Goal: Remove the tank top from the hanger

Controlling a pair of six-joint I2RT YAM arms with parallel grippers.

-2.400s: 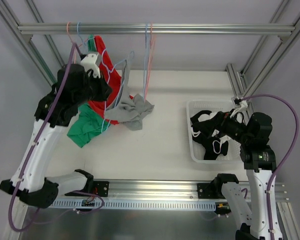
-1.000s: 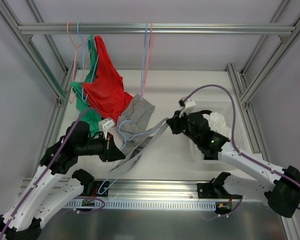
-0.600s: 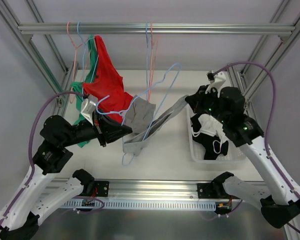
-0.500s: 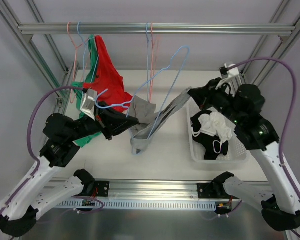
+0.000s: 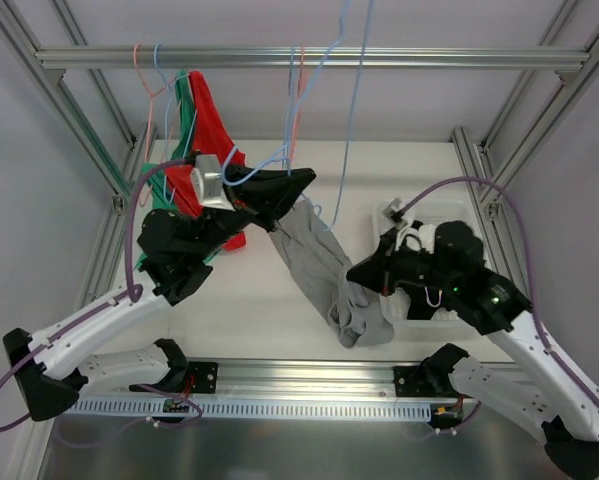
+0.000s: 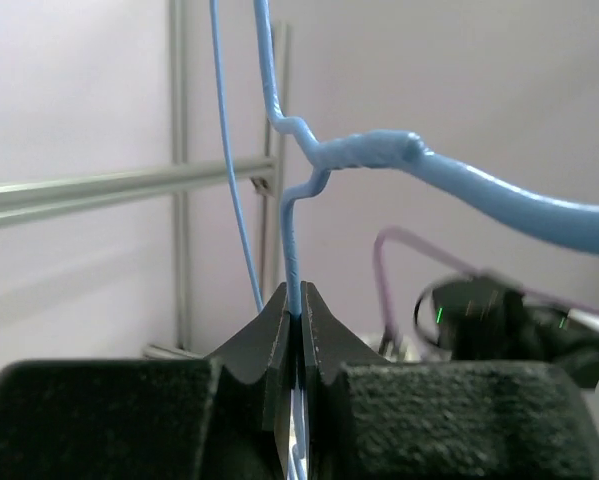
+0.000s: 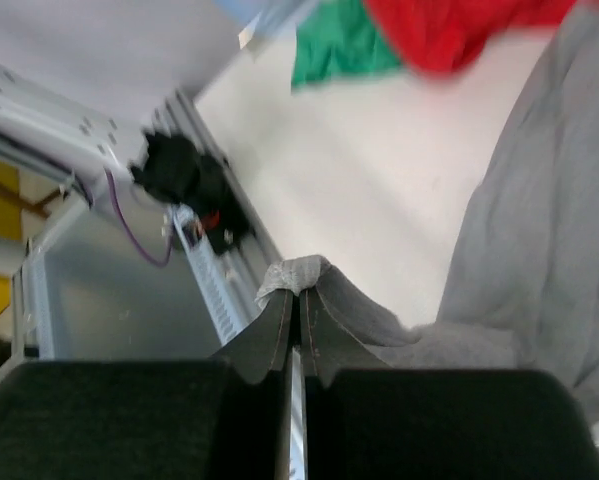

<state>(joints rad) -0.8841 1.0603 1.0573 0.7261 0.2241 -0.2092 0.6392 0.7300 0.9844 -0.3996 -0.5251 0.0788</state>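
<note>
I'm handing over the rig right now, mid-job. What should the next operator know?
Left gripper: shut on the blue hanger wire, held high.
Right gripper: shut on the grey tank top hem, low near the front edge.
Tank top off the hanger, held only by the right gripper.
Done: both grips set.
To do: let the top go on the table.
</note>
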